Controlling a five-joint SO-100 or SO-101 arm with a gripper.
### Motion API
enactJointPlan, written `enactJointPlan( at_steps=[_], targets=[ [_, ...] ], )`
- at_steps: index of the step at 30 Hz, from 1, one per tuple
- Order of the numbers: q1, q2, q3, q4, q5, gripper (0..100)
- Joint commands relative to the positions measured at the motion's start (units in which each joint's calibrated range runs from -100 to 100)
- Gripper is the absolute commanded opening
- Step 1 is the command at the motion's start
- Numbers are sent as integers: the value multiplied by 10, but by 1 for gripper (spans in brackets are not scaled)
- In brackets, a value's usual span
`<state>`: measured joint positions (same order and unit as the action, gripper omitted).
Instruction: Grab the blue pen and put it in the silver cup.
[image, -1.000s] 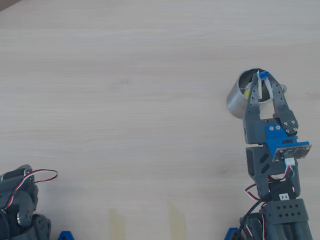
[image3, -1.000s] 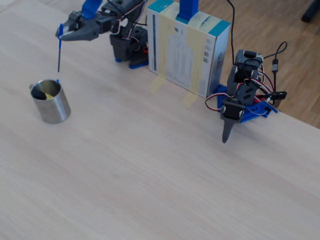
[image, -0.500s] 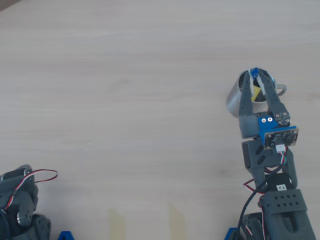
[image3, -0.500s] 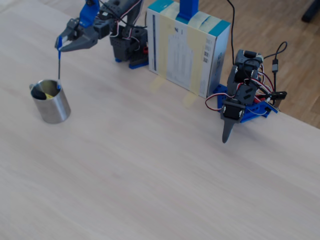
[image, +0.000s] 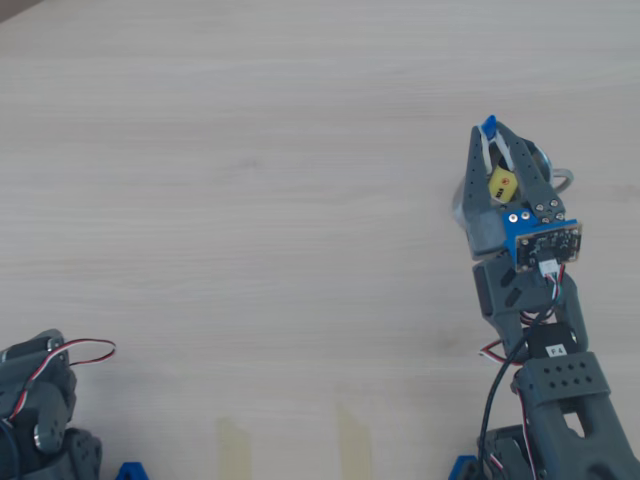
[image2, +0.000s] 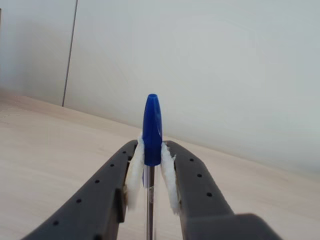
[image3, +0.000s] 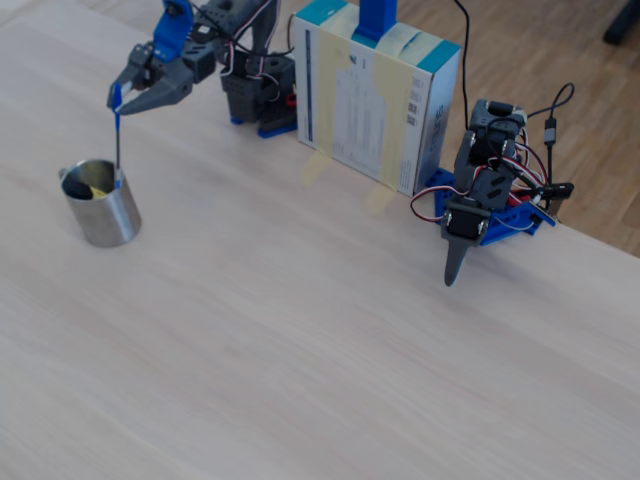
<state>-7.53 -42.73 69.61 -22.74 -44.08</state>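
The blue pen (image3: 117, 140) hangs upright, held by its blue cap (image2: 151, 127) between the white-padded fingers of my gripper (image3: 120, 100), which is shut on it. The pen's lower tip sits at the mouth of the silver cup (image3: 103, 212), just inside its right rim. In the overhead view the gripper (image: 490, 140) covers most of the cup (image: 461, 200); the pen cap (image: 489, 126) shows at the fingertips. A yellow object (image: 499, 184) lies inside the cup. The wrist view shows the gripper (image2: 151, 165) clamping the pen, with the cup out of sight.
A second arm (image3: 482, 200) rests folded at the right of the fixed view, beside a taped white-and-teal box (image3: 375, 95). That arm (image: 35, 410) appears at the overhead view's lower left. Two tape strips (image: 235, 445) lie near the front edge.
The gripper has shifted further over the cup and come down. The pen's lower tip, above the rim a second ago, now stands in the cup's mouth.
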Motion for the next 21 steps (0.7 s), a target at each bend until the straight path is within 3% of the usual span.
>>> enactJointPlan(
  at_steps=[1,21],
  targets=[
    [0,16,-46,-8,5,2],
    [7,155,-166,-8,20,2]
  ],
)
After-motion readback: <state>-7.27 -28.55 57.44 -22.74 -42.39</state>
